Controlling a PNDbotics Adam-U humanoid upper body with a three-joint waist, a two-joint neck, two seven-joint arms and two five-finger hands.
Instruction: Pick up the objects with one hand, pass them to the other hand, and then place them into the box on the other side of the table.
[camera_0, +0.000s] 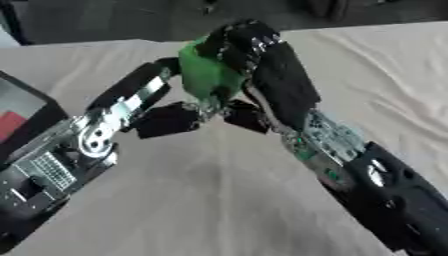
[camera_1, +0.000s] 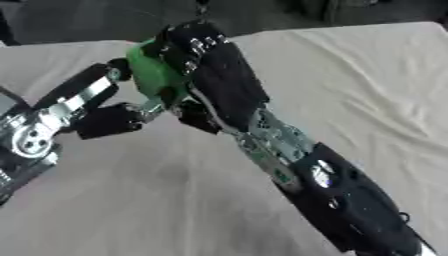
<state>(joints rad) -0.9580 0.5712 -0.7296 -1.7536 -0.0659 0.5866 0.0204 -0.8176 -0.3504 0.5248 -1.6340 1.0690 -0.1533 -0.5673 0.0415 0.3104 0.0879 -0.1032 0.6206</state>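
Green object (camera_0: 206, 72) held above the cloth-covered desk (camera_0: 367, 65), long axis near upright; right hand (camera_0: 262, 65) fingers clenched round it, left hand (camera_0: 162, 107) fingers open just under its lower end; box (camera_0: 22, 115) lay at left edge

You look steeply down from the robot's head through two side-by-side eyes, close above the cream cloth-covered table (camera_1: 367, 75). Both views share both black arms meeting mid-frame; the right eye's picture sits shifted leftward.
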